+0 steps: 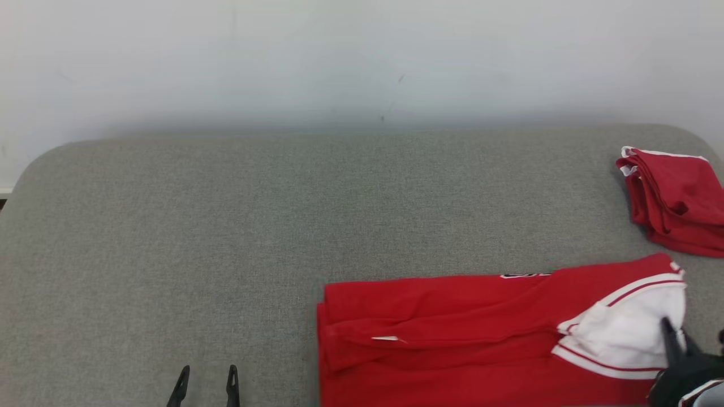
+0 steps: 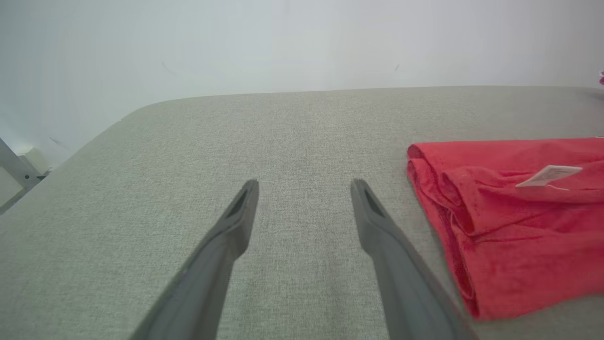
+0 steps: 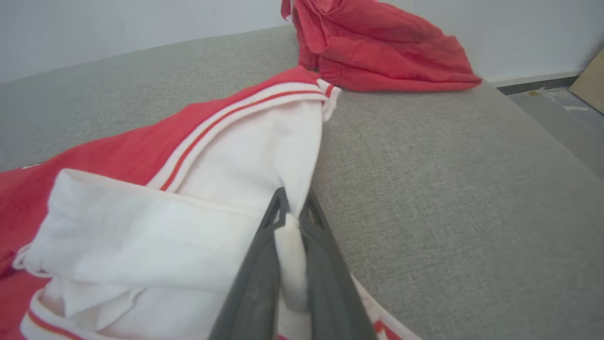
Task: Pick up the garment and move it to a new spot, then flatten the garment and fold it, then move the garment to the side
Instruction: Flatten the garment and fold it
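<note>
The garment (image 1: 452, 333) is red with a white, red-striped end, and it lies folded lengthwise on the grey cushion (image 1: 226, 226) near the front right. My right gripper (image 1: 670, 333) is shut on the white edge of the garment (image 3: 245, 189), and a fold of white cloth is pinched between its fingers (image 3: 257, 278). My left gripper (image 1: 206, 376) stands open over bare cushion to the left of the garment (image 2: 509, 217), its fingers (image 2: 236, 222) apart and holding nothing.
A second red garment (image 1: 676, 198) lies bunched at the cushion's far right, also in the right wrist view (image 3: 377, 47). A pale wall (image 1: 362, 56) runs behind the cushion. Floor (image 3: 561, 108) shows past the cushion's right edge.
</note>
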You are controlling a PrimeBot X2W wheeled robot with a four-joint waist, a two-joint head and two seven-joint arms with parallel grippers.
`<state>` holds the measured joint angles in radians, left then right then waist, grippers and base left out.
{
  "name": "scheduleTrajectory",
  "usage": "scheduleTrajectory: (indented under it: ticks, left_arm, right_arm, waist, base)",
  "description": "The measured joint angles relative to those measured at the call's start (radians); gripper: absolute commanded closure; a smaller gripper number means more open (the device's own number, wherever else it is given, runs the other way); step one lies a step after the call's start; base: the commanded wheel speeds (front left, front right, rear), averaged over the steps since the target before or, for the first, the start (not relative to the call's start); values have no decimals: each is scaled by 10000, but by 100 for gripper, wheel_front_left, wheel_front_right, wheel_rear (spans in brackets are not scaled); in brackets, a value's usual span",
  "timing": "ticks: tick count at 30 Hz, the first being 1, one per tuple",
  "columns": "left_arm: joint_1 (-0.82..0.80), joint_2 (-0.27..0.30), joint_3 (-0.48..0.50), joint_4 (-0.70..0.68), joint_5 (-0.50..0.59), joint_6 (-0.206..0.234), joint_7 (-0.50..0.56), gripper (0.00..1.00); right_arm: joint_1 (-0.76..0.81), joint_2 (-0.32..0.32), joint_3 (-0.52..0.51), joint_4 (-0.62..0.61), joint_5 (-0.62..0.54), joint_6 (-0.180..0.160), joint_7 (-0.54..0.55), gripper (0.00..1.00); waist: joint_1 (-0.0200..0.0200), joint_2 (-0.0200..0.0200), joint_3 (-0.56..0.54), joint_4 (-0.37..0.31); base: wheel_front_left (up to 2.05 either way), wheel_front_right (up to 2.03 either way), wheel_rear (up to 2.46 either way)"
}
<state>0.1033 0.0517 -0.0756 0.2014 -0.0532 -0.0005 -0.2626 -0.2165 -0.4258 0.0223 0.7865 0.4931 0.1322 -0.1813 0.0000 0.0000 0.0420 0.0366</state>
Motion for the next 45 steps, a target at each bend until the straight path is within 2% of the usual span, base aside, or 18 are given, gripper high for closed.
scheduleTrajectory:
  ticks: [4,9,16,18,21,28,34,45]
  left_arm:
    - [73,0,142,-153,40,6,0,0]
    - [232,-2,336,-240,61,52,0,0]
    - [384,-4,510,-268,8,50,0,0]
    - [381,-4,546,-255,-8,33,0,0]
    - [360,-4,545,-245,-13,13,0,0]
    - [236,-6,401,-198,-96,4,0,0]
    - [152,-6,132,-132,-194,19,0,0]
    - [-61,-6,-81,29,-322,17,0,0]
  right_arm:
    - [-133,-412,-313,42,-33,-2,-148,100]
    - [-57,-234,-132,-593,-109,-2,-224,100]
    - [431,871,815,-2851,-201,-4,153,100]
    - [653,1411,1360,-4090,-221,-4,631,100]
    - [823,1799,1816,-5066,-474,-4,1104,100]
    - [1306,2755,3016,-6420,-652,-4,2013,100]
    - [1253,3258,3567,-5929,-798,-4,2299,100]
    - [239,3670,4090,-3266,-957,-4,1609,100]
  waist:
    - [0,0,-104,-71]
    - [0,0,-230,-153]
    - [0,0,-386,-247]
    - [0,0,-406,-237]
    - [0,0,-408,-199]
    - [0,0,-395,87]
    - [0,0,-345,376]
    - [1,0,-224,693]
  base:
    - [0,0,0]
    - [0,0,0]
    - [0,0,0]
    - [0,0,0]
    - [0,0,0]
    - [0,0,0]
    - [0,0,0]
    - [0,0,0]
